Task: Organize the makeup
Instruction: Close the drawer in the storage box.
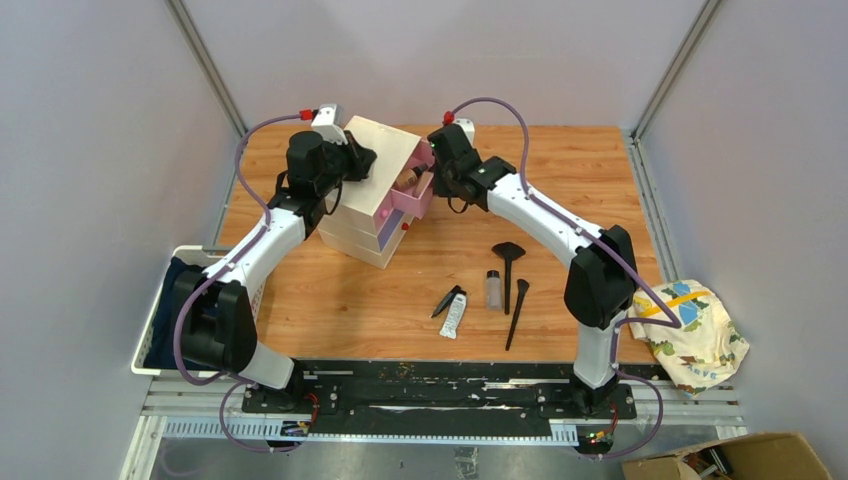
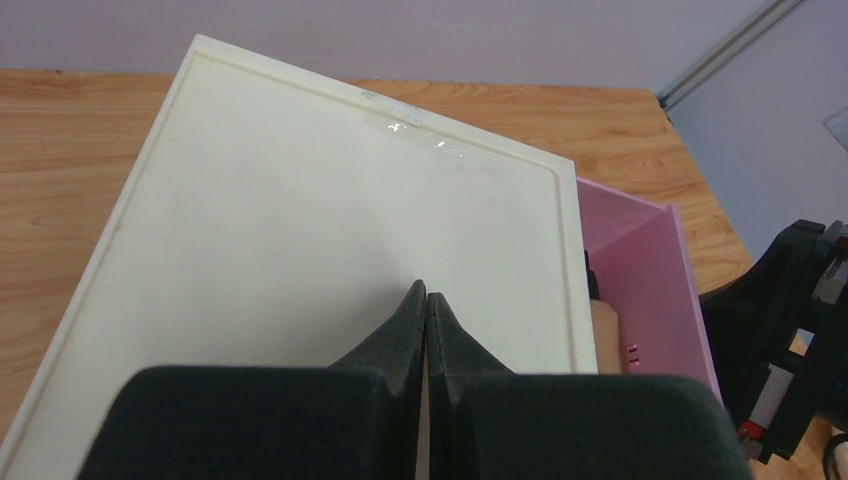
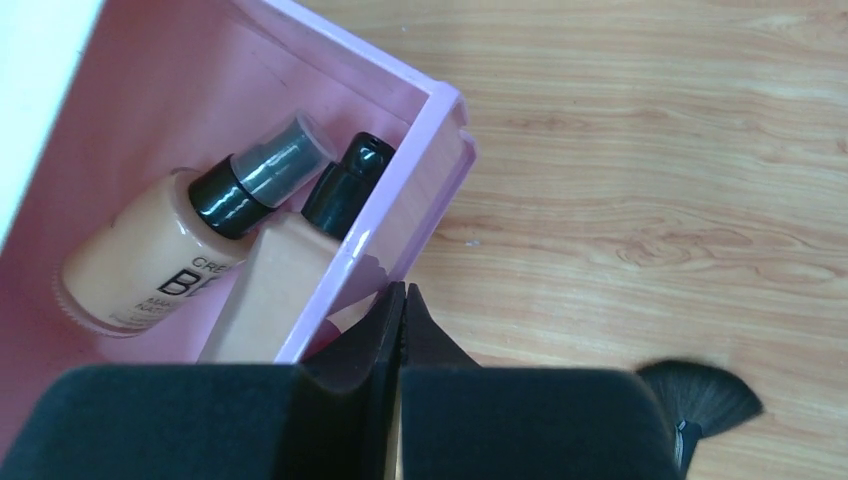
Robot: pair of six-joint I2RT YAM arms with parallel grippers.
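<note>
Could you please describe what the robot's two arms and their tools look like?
Both the left arm and right arm have white links between bulky black joints. A lilac cable runs along each, ending at a red fitting. The left tool and right tool are matte black, with two wedge-shaped fingers tapering to points.

The round beige bottle, at nine o'clock in the pink drawer, bears dark letters "CRE" above a large "B"; the smaller lines beneath are unreadable.

Wooden table, pale lilac walls
</note>
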